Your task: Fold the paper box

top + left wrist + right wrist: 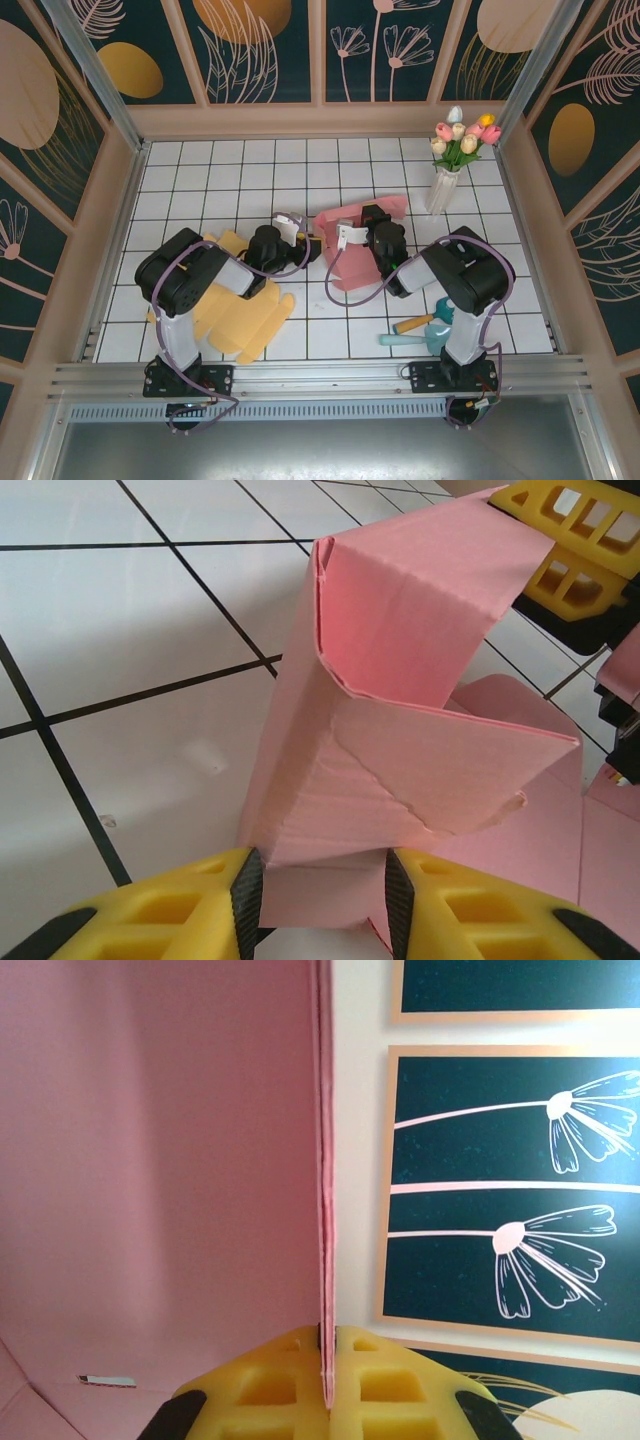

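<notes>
Tulip vase (442,190) far rt on tiled table (200,170); teal toy tools (440,318) near rt; yellow card sheet (228,322) left.

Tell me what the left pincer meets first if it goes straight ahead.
The pink paper box: one flap lies inside the left pincer, and its upright folded wall stands directly ahead, seemingly very close, though depth is unclear.

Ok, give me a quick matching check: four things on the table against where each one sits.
Things:
1. pink paper box
2. yellow card
3. vase of tulips
4. teal tool

Places:
A. near right, lying flat
B. far right, standing upright
C. centre, partly folded up
D. near left, lying flat

Pairs: 1-C, 2-D, 3-B, 4-A
</notes>
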Motion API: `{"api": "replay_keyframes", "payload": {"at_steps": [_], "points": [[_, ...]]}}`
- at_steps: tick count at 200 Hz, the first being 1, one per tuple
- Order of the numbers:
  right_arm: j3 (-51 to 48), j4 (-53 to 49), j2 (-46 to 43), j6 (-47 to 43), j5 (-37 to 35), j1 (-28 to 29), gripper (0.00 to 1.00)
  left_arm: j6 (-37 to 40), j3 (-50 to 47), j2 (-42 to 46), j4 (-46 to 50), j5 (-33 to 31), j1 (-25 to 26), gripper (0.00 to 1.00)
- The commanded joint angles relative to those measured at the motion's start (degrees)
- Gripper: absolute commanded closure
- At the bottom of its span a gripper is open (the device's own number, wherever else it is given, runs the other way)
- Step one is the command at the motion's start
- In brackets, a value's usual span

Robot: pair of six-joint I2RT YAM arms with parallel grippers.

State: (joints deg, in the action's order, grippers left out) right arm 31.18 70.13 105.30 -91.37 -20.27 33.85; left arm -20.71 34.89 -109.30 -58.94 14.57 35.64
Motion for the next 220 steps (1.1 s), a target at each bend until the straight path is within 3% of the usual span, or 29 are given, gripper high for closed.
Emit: {"api": "replay_keyframes", "payload": {"at_steps": [1, 100, 220], "points": [[-1.5, -4.8, 1.5, 0.8, 3.4, 1.1, 1.0, -1.1, 2.2, -0.3, -3.7, 1.1, 2.2, 0.59], [-2.0, -5.4, 0.1, 2.3, 4.0, 1.9, 1.0, -2.4, 7.8, -2.4, 2.8, -12.8, 5.0, 0.57], [-1.7, -9.7, -1.2, 3.9, 5.7, 2.1, 1.0, 4.3, 5.3, 1.1, 4.5, -19.3, 4.9, 0.51]]}}
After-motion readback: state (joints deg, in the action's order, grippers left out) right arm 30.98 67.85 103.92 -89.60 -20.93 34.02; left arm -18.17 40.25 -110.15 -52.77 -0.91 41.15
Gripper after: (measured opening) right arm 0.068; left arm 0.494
